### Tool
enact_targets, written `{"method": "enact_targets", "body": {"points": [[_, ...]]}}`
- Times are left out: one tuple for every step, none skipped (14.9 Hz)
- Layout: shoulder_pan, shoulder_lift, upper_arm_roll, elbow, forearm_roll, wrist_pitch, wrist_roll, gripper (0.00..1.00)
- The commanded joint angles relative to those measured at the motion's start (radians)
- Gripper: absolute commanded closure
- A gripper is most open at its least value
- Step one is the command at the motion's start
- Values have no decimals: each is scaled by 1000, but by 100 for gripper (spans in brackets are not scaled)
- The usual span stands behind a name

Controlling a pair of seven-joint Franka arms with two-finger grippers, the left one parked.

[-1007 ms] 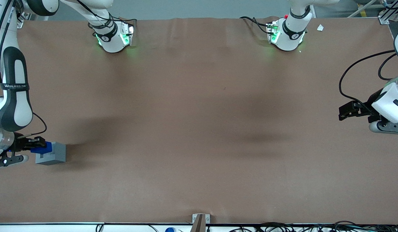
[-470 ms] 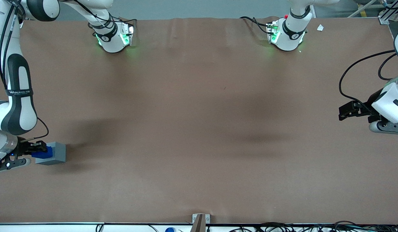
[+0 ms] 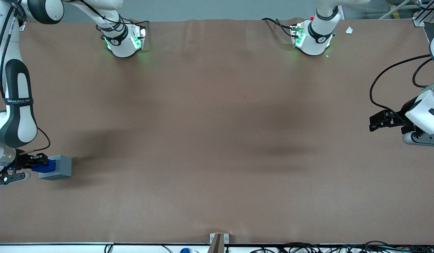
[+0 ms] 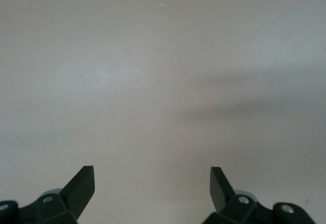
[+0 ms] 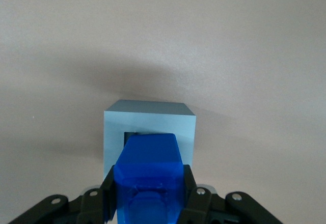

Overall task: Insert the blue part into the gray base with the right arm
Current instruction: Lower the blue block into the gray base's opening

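- While the gripper [image 5: 147, 203] is clamping its two black fingers [image 5: 108, 196] against opposite sides of the blue part [image 5: 147, 175], it is sitting low at the working arm's end of the bench, nearer the front camera's edge than the arm bases.
- Side grip is leaving the part's leading face free, presumably so that face can enter the recess unobstructed.
- Blue part [image 3: 44, 166] is being held against the open face of the gray base [image 3: 58, 167]; wrist view shows its nose overlapping the recess opening, with a dark sliver of cavity still showing along one edge. Judged partly entered, not seated.
- Gray base [image 5: 148, 132] is resting on the brown bench cover [image 3: 217, 140], recess turned toward the gripper, which suits a downward push.
- Right arm [image 3: 14, 105] is reaching down along the bench's end edge to the gripper.
- Risk, judged: base is unclamped, so an off-axis push could slide it instead of seating the part.
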Motion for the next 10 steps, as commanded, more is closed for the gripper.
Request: {"method": "enact_targets", "body": {"points": [[-20, 19, 17, 15, 11, 1, 10, 100], [-20, 21, 17, 15, 22, 1, 39, 100], [-20, 22, 17, 15, 25, 1, 53, 100], [-20, 25, 17, 15, 25, 1, 55, 100], [-20, 27, 17, 15, 26, 1, 61, 100], [-21, 27, 18, 15, 26, 1, 81, 100], [-21, 27, 18, 15, 28, 0, 96, 100], [-20, 27, 18, 15, 28, 0, 106, 100], [-21, 27, 18, 15, 31, 0, 112, 100], [-20, 27, 18, 15, 40, 0, 113, 100]]}}
